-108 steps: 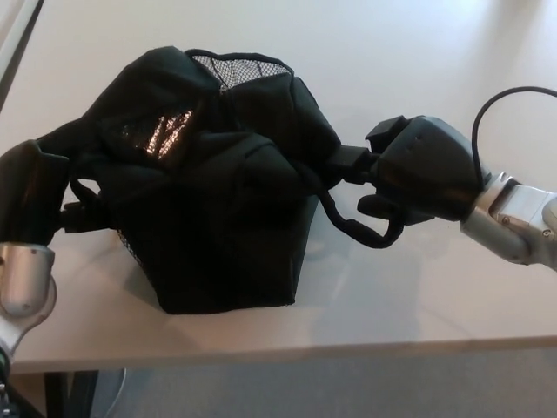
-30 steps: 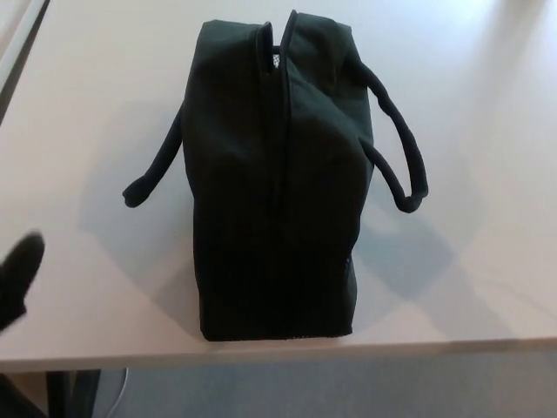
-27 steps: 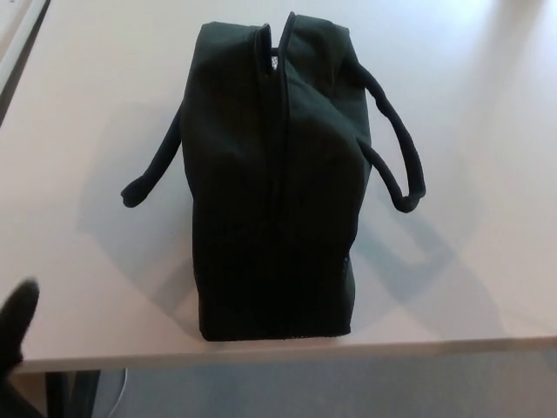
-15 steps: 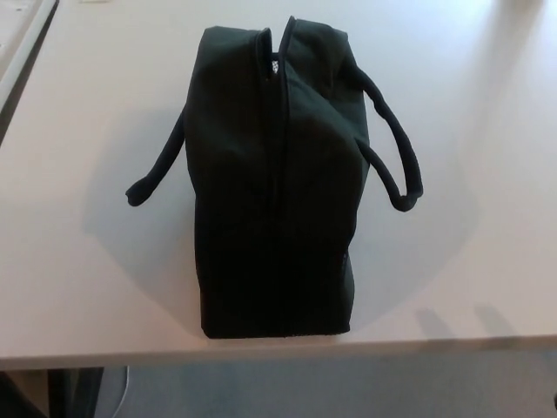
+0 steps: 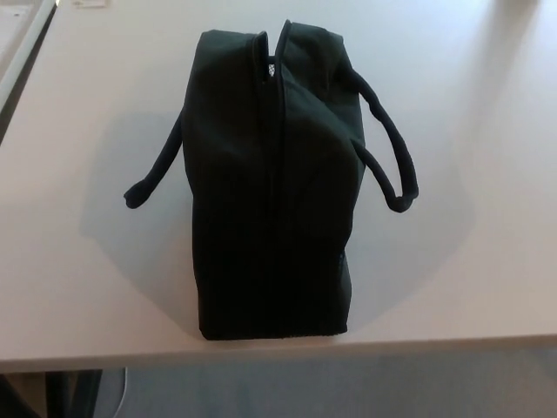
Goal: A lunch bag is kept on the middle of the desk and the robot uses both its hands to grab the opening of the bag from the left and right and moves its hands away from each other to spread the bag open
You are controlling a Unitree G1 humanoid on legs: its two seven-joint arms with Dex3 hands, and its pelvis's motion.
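Pale desk [image 5: 487,104] | black lunch bag [image 5: 270,192] centred, slit at twelve o'clock barely parted | neither of my hands shows, can't tell their state | risk: snagging handle [image 5: 389,152] at three o'clock, dragging bag.

Before me, the black soft cloth lunch bag [image 5: 270,192] looks matt; the pale smooth desk [image 5: 78,261] shines slightly.

left hand gone from view
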